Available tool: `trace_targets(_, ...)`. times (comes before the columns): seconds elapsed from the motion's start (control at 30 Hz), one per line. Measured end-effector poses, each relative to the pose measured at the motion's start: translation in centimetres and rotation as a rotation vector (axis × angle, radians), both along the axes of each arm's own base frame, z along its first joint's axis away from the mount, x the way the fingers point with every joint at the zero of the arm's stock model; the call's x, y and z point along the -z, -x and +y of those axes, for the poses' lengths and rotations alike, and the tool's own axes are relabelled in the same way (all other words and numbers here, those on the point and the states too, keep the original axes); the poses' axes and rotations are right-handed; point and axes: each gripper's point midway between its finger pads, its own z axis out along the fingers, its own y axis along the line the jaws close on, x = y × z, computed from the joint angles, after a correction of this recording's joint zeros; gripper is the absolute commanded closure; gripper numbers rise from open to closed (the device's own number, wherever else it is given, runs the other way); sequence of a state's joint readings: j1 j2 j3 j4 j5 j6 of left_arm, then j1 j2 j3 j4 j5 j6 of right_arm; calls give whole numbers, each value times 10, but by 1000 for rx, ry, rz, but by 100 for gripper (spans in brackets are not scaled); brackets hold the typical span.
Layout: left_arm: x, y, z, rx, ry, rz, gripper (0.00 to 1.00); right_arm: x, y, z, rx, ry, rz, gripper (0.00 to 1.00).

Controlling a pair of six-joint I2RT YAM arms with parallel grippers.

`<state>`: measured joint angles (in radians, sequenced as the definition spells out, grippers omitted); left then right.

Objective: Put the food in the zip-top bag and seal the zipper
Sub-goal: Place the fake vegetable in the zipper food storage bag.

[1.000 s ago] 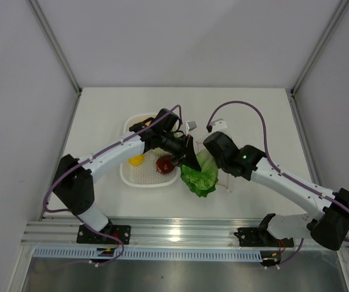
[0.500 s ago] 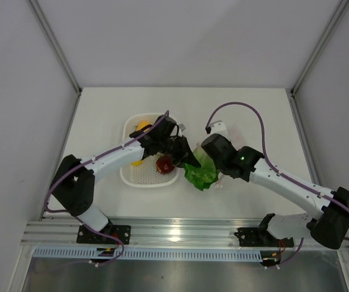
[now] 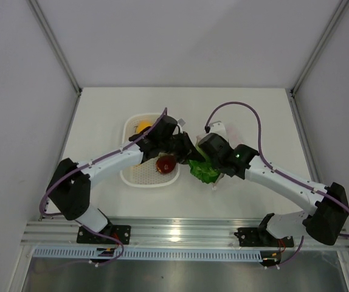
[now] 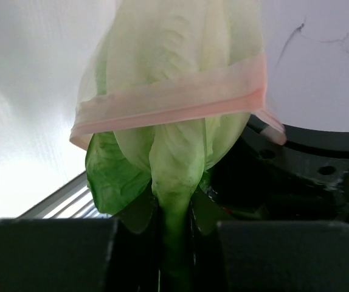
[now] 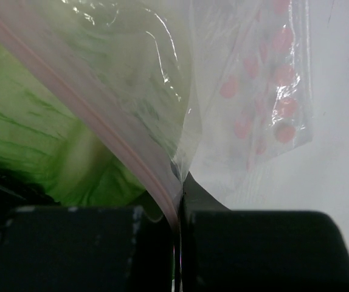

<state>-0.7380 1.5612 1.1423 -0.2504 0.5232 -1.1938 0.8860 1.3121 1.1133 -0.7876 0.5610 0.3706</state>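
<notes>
My left gripper (image 3: 188,156) is shut on the stem of a leafy green-white lettuce (image 4: 174,140); its head sits partly inside the mouth of the clear zip-top bag (image 5: 247,91). The pink zipper strip (image 4: 174,100) wraps round the lettuce. My right gripper (image 3: 206,159) is shut on the bag's pink edge (image 5: 132,158) and holds it up. In the top view the lettuce (image 3: 205,171) shows between the two grippers. A dark red apple (image 3: 165,164) and an orange-yellow fruit (image 3: 143,128) lie in the white basket (image 3: 139,177).
The white perforated basket sits left of centre under my left arm. The right arm's purple cable (image 3: 235,106) loops over the back of the table. White walls stand at both sides; a metal rail (image 3: 180,231) runs along the near edge.
My left gripper has carried the lettuce right and inward toward the right gripper. The lettuce now sits partly in the bag mouth and shows less in the top view.
</notes>
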Motion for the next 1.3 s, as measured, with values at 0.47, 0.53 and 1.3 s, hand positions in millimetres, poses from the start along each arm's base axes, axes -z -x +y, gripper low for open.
trace_targets(0.47, 7, 8, -12, -211, -148, -161, 99, -4, -3, -1, 125, -93, 126, 100)
trace_targets(0.53, 5, 5, -16, -246, -146, -180, 100, -10, -5, -1, 139, -129, 145, 100)
trace_targets(1.3, -7, -27, 22, -411, -470, -431, 99, -23, -5, 49, 48, -340, 241, 100)
